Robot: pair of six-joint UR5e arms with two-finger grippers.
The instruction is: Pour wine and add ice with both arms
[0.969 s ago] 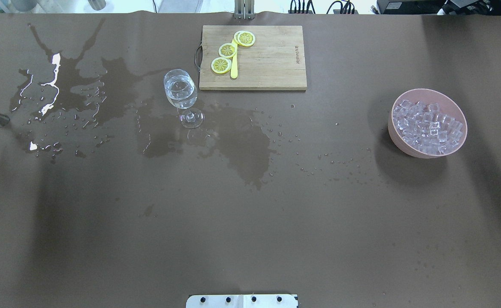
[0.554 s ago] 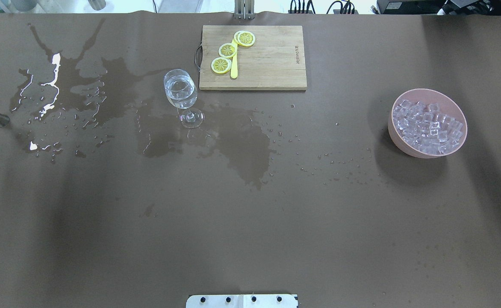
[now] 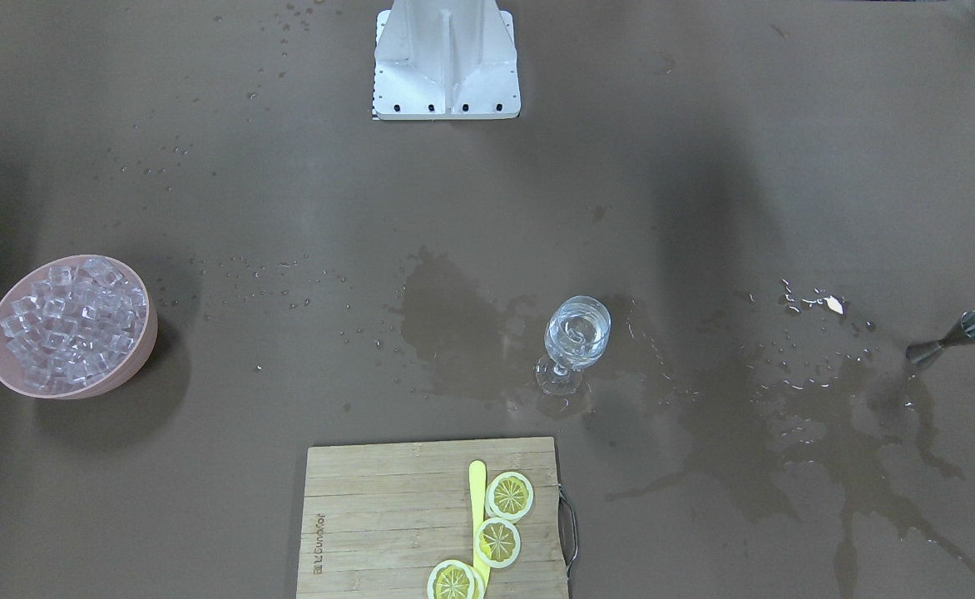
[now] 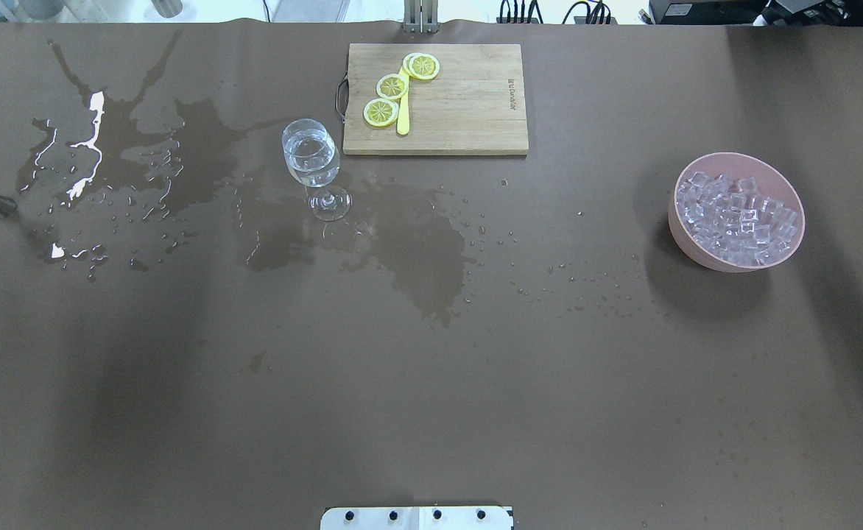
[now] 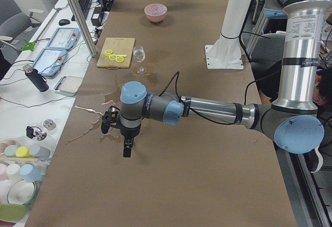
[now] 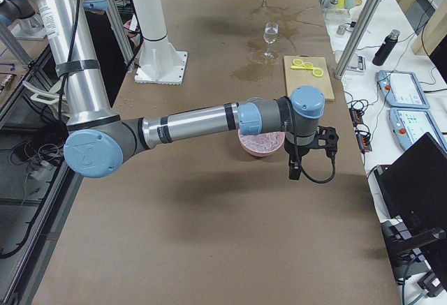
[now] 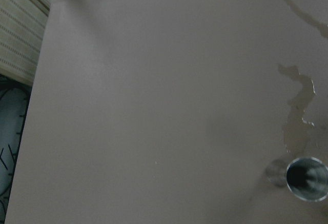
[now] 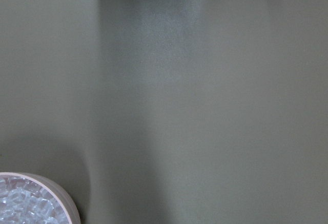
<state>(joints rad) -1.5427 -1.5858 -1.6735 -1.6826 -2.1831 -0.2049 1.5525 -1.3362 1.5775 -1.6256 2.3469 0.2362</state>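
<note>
Grey left arm (image 5: 212,110) shows sideways only; overhead catches wine (image 4: 311,156).

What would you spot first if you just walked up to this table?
Probably the big wet spill spreading over the brown table, darkest around the wine glass that stands upright near the middle with clear liquid inside. Next come the pink bowl heaped with ice cubes far off on the robot's right, and the yellow lemon slices on the wooden board beside the glass.

Left arm (image 5: 212,111), right arm (image 6: 195,120) outstretched
</note>
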